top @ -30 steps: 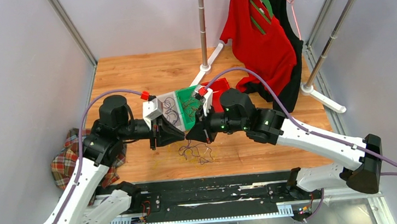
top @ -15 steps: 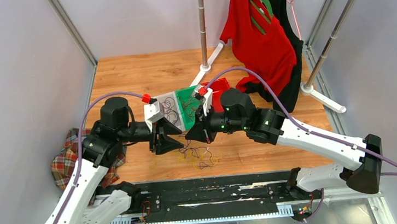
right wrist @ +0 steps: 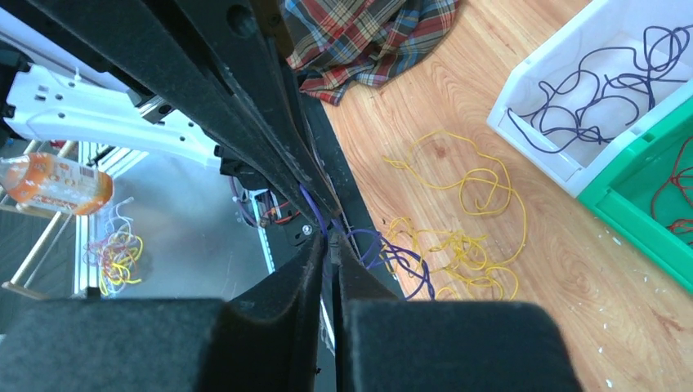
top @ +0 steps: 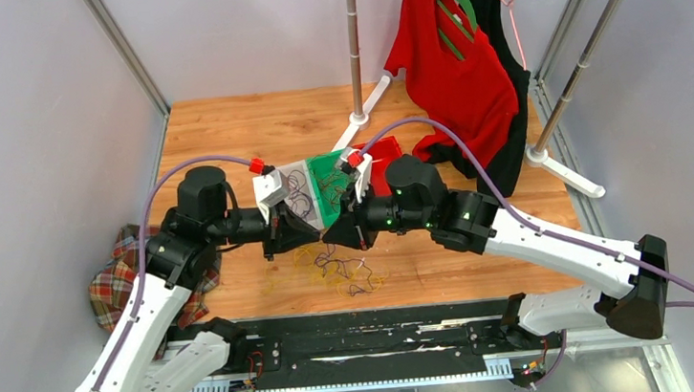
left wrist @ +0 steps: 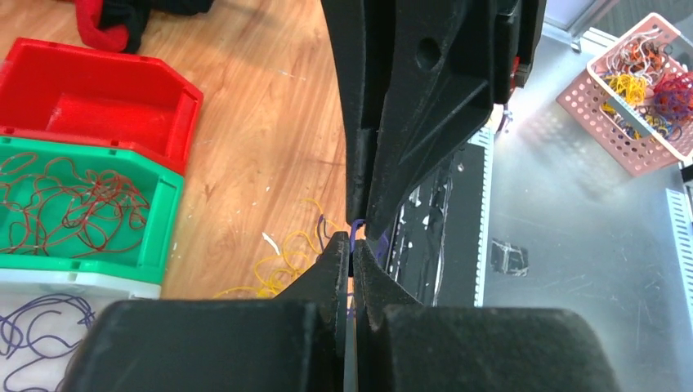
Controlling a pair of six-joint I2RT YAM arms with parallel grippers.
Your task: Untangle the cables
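Observation:
A loose tangle of yellow and dark purple cables (top: 343,269) lies on the wooden floor in front of the bins. My left gripper (top: 315,240) and right gripper (top: 330,239) meet tip to tip high above it. In the left wrist view my left gripper (left wrist: 351,250) is shut on a purple cable (left wrist: 353,235), with yellow cables (left wrist: 282,265) beside it. In the right wrist view my right gripper (right wrist: 331,250) is slightly open around the purple cable (right wrist: 402,263), which trails down onto the yellow cables (right wrist: 470,245).
A white bin (top: 289,178) holds purple strands, a green bin (top: 326,166) holds red-brown strands, and a red bin (top: 386,147) stands to the right of the green one. A plaid cloth (top: 116,281) lies at left. A clothes rack (top: 353,42) with red and black garments (top: 456,75) stands at the back.
My left gripper has hardly moved, and its tips meet the right gripper's. The cable tangle below has shifted slightly and spread.

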